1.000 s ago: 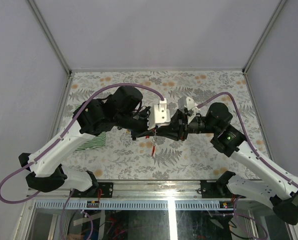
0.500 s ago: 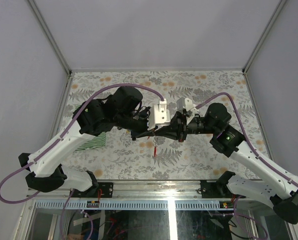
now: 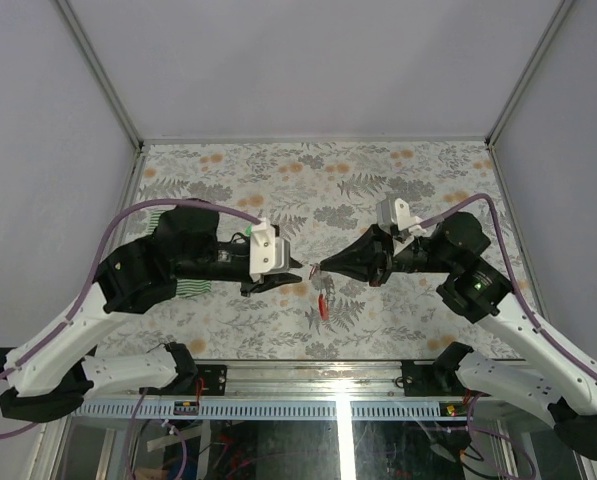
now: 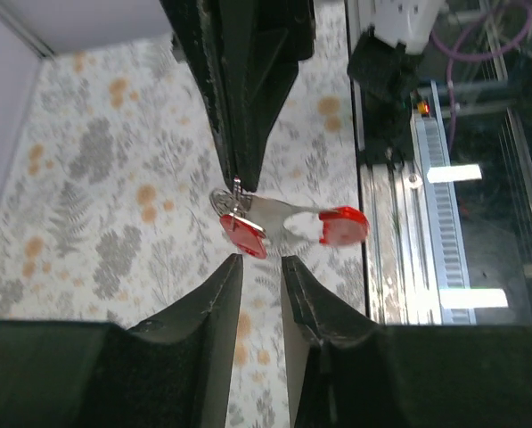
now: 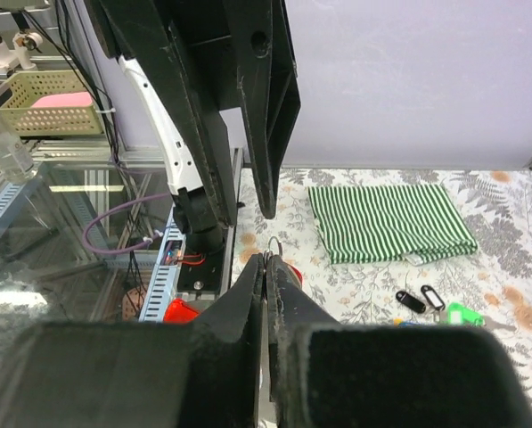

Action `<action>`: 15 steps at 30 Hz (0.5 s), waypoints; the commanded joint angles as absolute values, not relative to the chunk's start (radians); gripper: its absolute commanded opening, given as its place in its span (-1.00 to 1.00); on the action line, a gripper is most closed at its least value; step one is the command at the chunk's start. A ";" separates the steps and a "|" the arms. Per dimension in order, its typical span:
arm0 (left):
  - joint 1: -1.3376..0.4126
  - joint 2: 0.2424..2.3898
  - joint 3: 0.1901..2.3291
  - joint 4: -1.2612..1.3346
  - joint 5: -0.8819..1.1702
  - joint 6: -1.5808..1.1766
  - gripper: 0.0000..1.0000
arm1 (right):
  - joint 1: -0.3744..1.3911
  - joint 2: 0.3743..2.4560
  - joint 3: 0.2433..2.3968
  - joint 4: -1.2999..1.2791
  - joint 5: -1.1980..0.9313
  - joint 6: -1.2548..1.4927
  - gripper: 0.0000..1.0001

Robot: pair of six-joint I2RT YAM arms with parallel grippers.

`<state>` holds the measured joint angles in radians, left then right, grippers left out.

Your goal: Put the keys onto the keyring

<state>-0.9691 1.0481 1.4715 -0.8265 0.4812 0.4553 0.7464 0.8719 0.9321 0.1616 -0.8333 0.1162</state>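
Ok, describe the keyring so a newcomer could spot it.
Above the floral table, find the right gripper. Pinched in it is a silver ring with red tags dangling; the loose keys by the striped cloth wear black and green tags.

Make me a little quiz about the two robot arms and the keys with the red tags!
1. True or false: the right gripper is pinched shut on the red-tagged keyring.
2. What colour are the stripes on the cloth? A: blue and white. B: green and white. C: red and white.
3. Fill in: the left gripper has its jaws ____, with nothing between them.

Key: 1 true; 2 B; 3 open.
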 commanded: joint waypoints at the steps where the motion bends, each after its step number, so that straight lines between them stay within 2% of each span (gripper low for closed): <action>1: -0.974 0.975 1.369 -0.521 0.525 0.395 -0.48 | 0.755 0.841 0.998 0.214 -0.869 0.112 -1.00; 7: -0.974 0.940 1.301 -0.407 0.540 0.373 -0.48 | 0.756 0.842 1.009 0.229 -0.902 0.123 -1.00; 15: -0.973 0.953 1.303 -0.406 0.572 0.376 -0.48 | 0.755 0.838 1.011 0.232 -0.918 0.129 -1.00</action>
